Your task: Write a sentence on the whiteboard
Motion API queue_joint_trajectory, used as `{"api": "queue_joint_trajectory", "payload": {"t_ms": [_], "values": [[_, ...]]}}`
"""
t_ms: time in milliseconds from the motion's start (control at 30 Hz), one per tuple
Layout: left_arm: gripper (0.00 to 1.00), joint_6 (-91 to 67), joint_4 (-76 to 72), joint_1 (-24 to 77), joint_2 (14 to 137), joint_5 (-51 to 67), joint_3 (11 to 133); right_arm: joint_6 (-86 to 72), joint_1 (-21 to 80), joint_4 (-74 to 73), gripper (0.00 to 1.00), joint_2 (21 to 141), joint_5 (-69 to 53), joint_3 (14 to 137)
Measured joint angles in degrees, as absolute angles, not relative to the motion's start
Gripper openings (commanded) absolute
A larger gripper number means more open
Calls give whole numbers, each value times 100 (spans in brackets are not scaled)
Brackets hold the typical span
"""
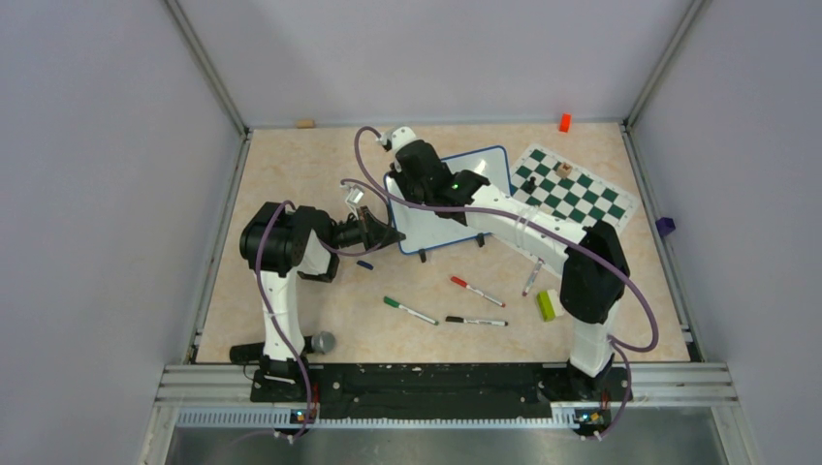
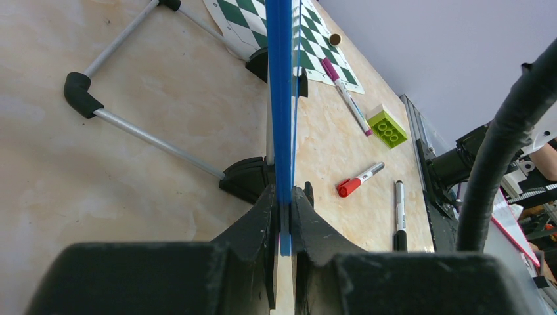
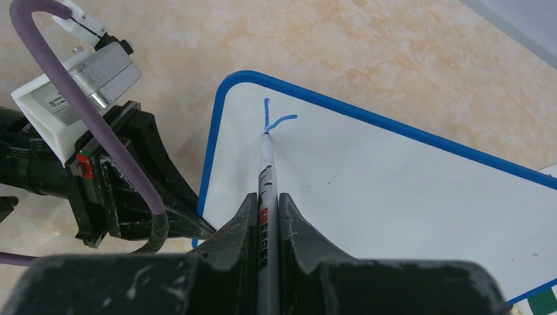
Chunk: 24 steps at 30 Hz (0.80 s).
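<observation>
Closed on a marker (image 3: 265,180), the right jaws set its tip at the first blue strokes of the sentence (image 3: 276,120). The left jaws clamp the whiteboard (image 3: 394,190) by its frame, upright mid-desk (image 1: 291,174). Excess tip pressure could twist the board loose and smear the lettering.

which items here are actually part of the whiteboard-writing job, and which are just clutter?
In use:
blue-framed white whiteboard; blue marker stroke on it; thin white marker held in the right end effector; left end effector clamping the board's frame.

Lying about:
green-and-white chess mat; red-capped marker; green-capped marker; black marker; lime-green toy brick; small orange block.
</observation>
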<state>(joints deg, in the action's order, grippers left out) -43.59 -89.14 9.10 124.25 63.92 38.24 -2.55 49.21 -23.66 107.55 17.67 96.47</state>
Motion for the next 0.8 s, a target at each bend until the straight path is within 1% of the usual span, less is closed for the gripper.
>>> {"api": "queue_joint_trajectory", "payload": {"t_ms": [800], "values": [[7, -4359, -8906, 910, 12425, 6383, 3824, -281, 4923, -2539, 0, 10733, 1520, 9513]]}}
